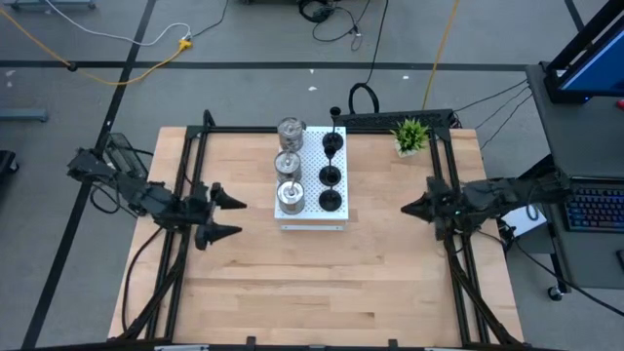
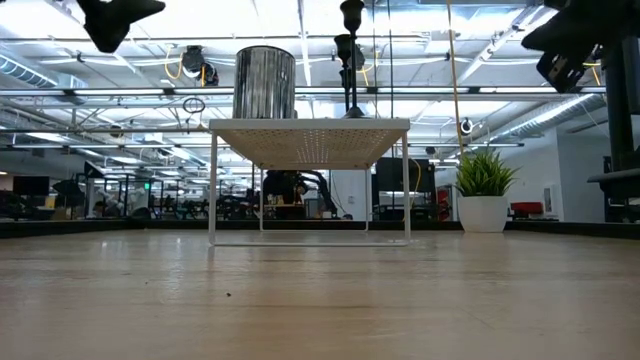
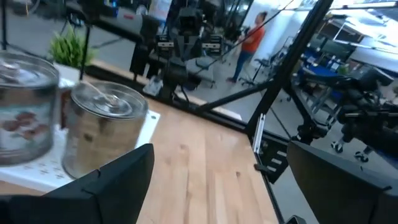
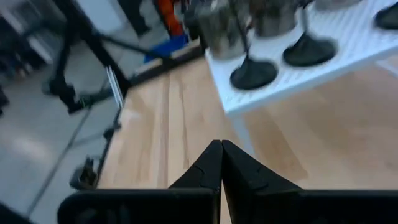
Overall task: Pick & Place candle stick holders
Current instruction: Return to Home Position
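The white board (image 1: 310,222) stands in the upper middle of the high view, and the low view shows it raised on thin legs. It carries all six holders in two columns. The left column has the three silver holders (image 1: 290,197). They look like round tins, and what is inside them I cannot tell; the nearest one in the left wrist view shows its side and a shiny top with a thin stem in the middle. The right column has the three black holders (image 1: 331,201), each upright on a round base with a thin stem. A plant (image 1: 411,135) in a white pot stands just past the board's upper right corner, near the back edge of the table (image 1: 312,302).

The left gripper (image 1: 241,216) hangs left of the board and apart from it — its fingers (image 3: 118,186) are spread wide and hold nothing. The right gripper (image 1: 406,208) hangs right of the board, also apart, with its fingers (image 4: 205,168) pressed together on nothing.

For moving there is room. A strip of open wood lies between each gripper and the board, and the lower third of the high view is plain table top down to the front edge. The board itself sits close to the back edge.
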Controlling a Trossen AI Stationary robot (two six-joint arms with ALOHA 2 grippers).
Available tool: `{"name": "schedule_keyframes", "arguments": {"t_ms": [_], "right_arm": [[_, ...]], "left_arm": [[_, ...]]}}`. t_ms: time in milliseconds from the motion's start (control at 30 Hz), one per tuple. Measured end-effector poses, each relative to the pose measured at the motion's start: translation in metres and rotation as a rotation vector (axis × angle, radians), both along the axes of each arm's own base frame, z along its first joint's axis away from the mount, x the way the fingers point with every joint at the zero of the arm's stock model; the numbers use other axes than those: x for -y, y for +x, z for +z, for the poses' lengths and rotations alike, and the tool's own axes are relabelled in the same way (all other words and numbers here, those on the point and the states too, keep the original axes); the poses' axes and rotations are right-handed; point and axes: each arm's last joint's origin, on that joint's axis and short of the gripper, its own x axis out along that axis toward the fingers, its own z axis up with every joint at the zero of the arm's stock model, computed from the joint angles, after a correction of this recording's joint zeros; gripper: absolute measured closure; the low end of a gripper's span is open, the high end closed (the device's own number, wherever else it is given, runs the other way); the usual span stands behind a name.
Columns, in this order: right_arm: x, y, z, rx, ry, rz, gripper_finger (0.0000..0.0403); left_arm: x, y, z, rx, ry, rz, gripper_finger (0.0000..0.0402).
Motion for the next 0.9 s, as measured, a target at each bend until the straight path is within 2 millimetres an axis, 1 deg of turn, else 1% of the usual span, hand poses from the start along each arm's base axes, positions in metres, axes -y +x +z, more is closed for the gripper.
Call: {"name": "schedule_keyframes", "arguments": {"t_ms": [100,200,367,467,567,667,800,900], "right_arm": [[0.002,-0.008,0.003,0.07,0.009,-0.005,0.0403],[0.003,-0.009,-0.005,0.11,0.018,-0.004,0.0403],[0.0,0.002,-0.029,0.173,0.042,0.0,0.0403],[-0.001,0.005,-0.042,0.177,0.038,0.001,0.0403],[-0.001,0.004,-0.047,0.182,0.019,0.003,0.0403],[0.0,0.0,-0.044,0.219,-0.01,0.011,0.0403],[0.002,-0.009,-0.041,0.272,-0.034,0.038,0.0403],[0.003,-0.016,-0.044,0.272,-0.031,0.039,0.0403]], "left_arm": [[-0.004,-0.007,-0.01,0.026,0.011,0.009,0.0026],[-0.004,-0.008,-0.029,0.058,0.002,0.011,0.0021],[-0.003,-0.005,-0.061,0.179,-0.025,0.012,0.002],[-0.003,-0.005,-0.072,0.198,-0.002,0.017,0.0025],[-0.008,-0.004,-0.078,0.163,0.018,0.062,0.0029],[-0.016,-0.005,-0.078,0.155,0.03,0.096,0.0032],[-0.03,-0.01,-0.079,0.14,0.042,0.09,0.0026],[-0.038,-0.015,-0.084,0.098,0.034,0.08,0.0021]]}}
